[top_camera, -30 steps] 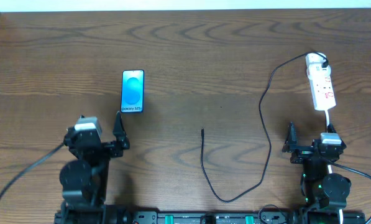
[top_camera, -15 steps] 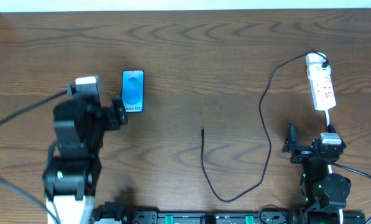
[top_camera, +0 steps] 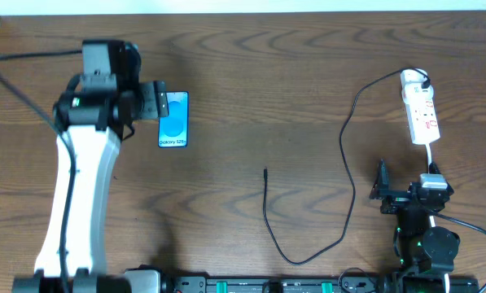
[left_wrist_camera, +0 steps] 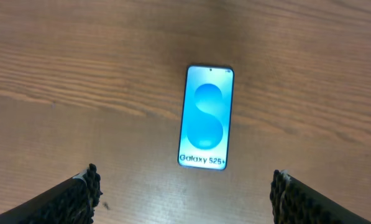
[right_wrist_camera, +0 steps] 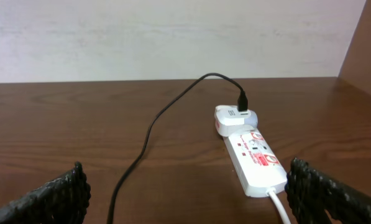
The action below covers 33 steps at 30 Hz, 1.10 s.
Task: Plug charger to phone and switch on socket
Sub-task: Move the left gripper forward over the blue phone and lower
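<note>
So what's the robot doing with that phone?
The robot's left claw hovers open over the phone, which lies flat on the table. It is not holding it. The right claw sits open near the socket, holding nothing. The black charger lies loose on the table. One end is plugged in at the socket, but its tip is not in the phone yet.

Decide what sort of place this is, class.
Probably a robotics lab bench: a wooden table against a plain wall, a left arm and right arm mounted at its edge, with a phone, charger and socket laid out.
</note>
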{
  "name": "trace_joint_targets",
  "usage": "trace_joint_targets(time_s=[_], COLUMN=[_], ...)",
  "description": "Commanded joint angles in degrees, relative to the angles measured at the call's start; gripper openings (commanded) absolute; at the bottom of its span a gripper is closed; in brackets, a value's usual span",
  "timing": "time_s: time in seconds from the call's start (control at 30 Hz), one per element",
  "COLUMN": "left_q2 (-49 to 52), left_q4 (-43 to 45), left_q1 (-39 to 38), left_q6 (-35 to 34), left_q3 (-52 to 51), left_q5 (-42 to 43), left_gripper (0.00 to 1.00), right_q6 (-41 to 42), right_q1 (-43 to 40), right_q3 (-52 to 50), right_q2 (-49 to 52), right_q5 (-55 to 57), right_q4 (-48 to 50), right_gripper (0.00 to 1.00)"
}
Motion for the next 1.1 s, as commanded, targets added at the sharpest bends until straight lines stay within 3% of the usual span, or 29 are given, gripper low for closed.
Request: trace_joint_targets(time_s=[0.0, 0.33, 0.67, 0.7, 0.73, 0.77, 0.8, 0.87, 0.93, 0.97, 1.07], left_q2=[6.21, 20.65, 23.3, 23.3, 23.3, 23.3, 23.3, 23.32, 23.37, 23.43, 24.41], left_q4=[-1.68, -1.14, -2.1, -2.03, -2.01, -1.86, -1.68, -1.7, -2.54, -2.97, -5.2], left_q1=[0.31, 0.26, 0.26, 0.26, 0.26, 0.26, 0.26, 0.26, 0.26, 0.26, 0.26], left_q6=[0.33, 0.33, 0.17, 0.2, 0.17, -0.31, -1.46, -2.62, -1.88, -0.57, 0.15], left_q3=[3.74, 4.26, 4.04, 4.04, 4.04, 4.09, 4.15, 4.44, 5.53, 6.21, 10.97], left_q5=[-0.5, -0.48, -0.44, -0.44, -0.44, -0.48, -0.46, -0.44, 1.92, 3.58, 4.96], left_gripper=[0.88, 0.89, 0.88, 0.84, 0.62, 0.48, 0.48, 0.49, 0.84, 0.95, 0.99], right_q6=[-0.63, -0.63, -0.63, -0.63, -0.63, -0.63, -0.63, -0.63, -0.61, -0.63, -0.63], right_q1=[0.33, 0.33, 0.33, 0.33, 0.33, 0.33, 0.33, 0.33, 0.33, 0.33, 0.33], right_q3=[-0.07, -0.07, -0.07, -0.07, -0.07, -0.07, -0.07, -0.07, -0.07, -0.07, -0.07], right_q2=[-0.37, -0.37, -0.37, -0.37, -0.37, -0.37, -0.37, -0.37, -0.37, -0.37, -0.37], right_q5=[0.24, 0.24, 0.24, 0.24, 0.24, 0.24, 0.24, 0.24, 0.24, 0.24, 0.24], right_q4=[-0.26, -0.26, -0.26, -0.26, -0.26, -0.26, -0.26, -0.26, -0.28, -0.26, -0.26], right_gripper=[0.99, 0.99, 0.99, 0.99, 0.99, 0.99, 0.99, 0.99, 0.99, 0.99, 0.99])
